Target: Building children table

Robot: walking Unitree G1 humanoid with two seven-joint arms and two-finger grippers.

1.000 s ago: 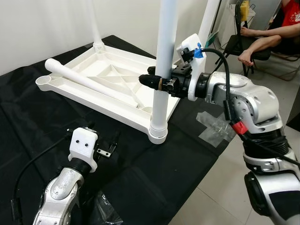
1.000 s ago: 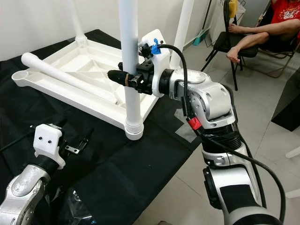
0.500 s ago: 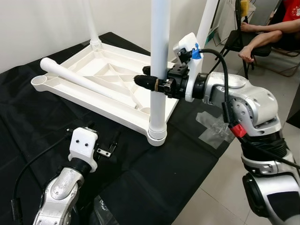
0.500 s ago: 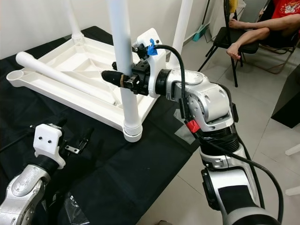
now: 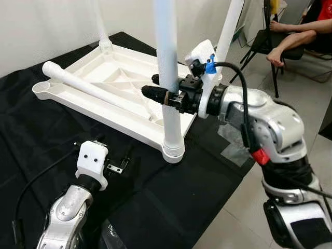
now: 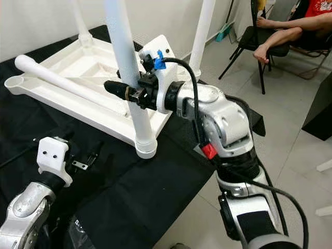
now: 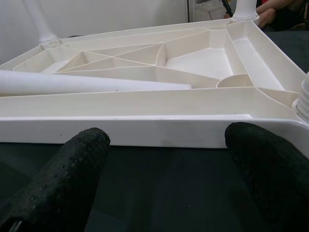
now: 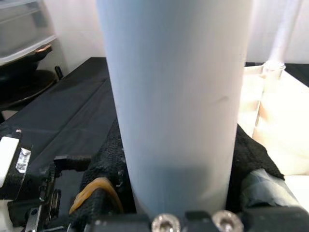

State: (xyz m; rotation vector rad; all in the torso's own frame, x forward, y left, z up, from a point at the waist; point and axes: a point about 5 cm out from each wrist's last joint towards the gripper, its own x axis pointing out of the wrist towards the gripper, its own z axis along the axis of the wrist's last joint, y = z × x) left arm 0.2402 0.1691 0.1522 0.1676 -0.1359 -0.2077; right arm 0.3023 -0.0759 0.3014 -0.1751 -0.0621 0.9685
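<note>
An upside-down white plastic tabletop lies on a black cloth. A white leg stands in its near corner socket, leaning slightly left. My right gripper is shut on this leg at mid height; up close the leg sits between the black pads. A loose leg lies across the tabletop. Two more legs stand at the far corners. My left gripper is open and low over the cloth, just in front of the tabletop's near rim.
The cloth-covered surface ends close to the right of the held leg, with tiled floor and a patch of clear tape below. A person sits on a chair at the far right. Crumpled plastic lies near the front edge.
My right gripper has moved left with the leg; the leg's top has swung from leaning right to leaning slightly left, its base staying in the socket. The left arm has not moved.
</note>
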